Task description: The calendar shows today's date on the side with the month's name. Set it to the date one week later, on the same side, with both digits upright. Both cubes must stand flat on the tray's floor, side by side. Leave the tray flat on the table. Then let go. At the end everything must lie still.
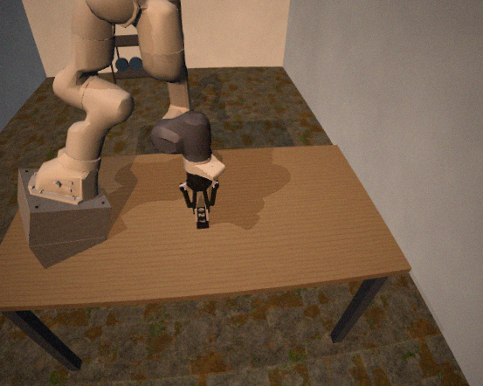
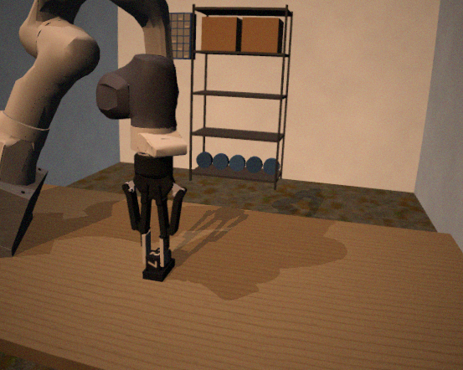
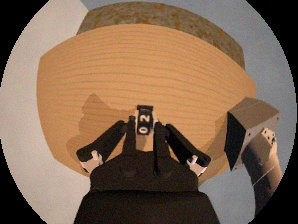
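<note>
- The gripper (image 2: 154,247) points straight down over the middle of the wooden table (image 1: 290,244), its dark fingers (image 2: 145,240) drawn close and clamped on a cube (image 2: 155,256) of the calendar.
- The calendar sits in its small black tray (image 2: 157,274), flat on the table, well right of the arm's grey pedestal (image 1: 93,227).
- The table top is warm, striped wood grain with a broad, soft shadow of the arm spread across it; the legs are dark and square.
- The arm's links are smooth and cream, rounded like pipe bends, with one darker grey wrist joint (image 1: 182,135) above the gripper.
- From the top view, white digits on a dark face (image 1: 202,211) show between the fingers, too small to read with certainty.
- The exterior view shows the tray end-on and a digit face that looks like a 7; I cannot tell whether both cubes stand on the tray floor.
- That view shows the metal shelf rack (image 2: 287,84) at the far wall, with two brown boxes (image 2: 241,33) on top and blue discs (image 2: 237,162) on the lowest shelf.
- The wrist view looks down the fingers onto the cube's top face.
</note>
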Available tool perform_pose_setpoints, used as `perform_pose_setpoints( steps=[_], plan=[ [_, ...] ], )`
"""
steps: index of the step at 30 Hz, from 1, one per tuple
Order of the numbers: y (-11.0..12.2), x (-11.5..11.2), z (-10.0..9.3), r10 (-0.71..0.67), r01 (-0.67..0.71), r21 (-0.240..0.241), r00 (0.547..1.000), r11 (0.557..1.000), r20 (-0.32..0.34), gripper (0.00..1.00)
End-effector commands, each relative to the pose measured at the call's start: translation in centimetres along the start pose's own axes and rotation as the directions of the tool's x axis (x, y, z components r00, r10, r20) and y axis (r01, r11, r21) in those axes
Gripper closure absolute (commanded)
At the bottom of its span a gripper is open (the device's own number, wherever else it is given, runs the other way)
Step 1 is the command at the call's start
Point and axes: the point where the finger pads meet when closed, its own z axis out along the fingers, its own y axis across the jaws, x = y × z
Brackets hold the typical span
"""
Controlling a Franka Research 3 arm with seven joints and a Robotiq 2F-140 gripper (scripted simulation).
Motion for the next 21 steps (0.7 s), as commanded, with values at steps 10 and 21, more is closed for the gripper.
perform_pose_setpoints(
  steps=[10,21],
  plan=[
    [-0.01,-0.02,-0.02,-0.008,0.008,0.001,1.0,1.0,-0.002,0.83],
    [0.01,-0.01,0.21,-0.007,0.007,0.001,1.0,1.0,-0.002,0.83]
  ],
)
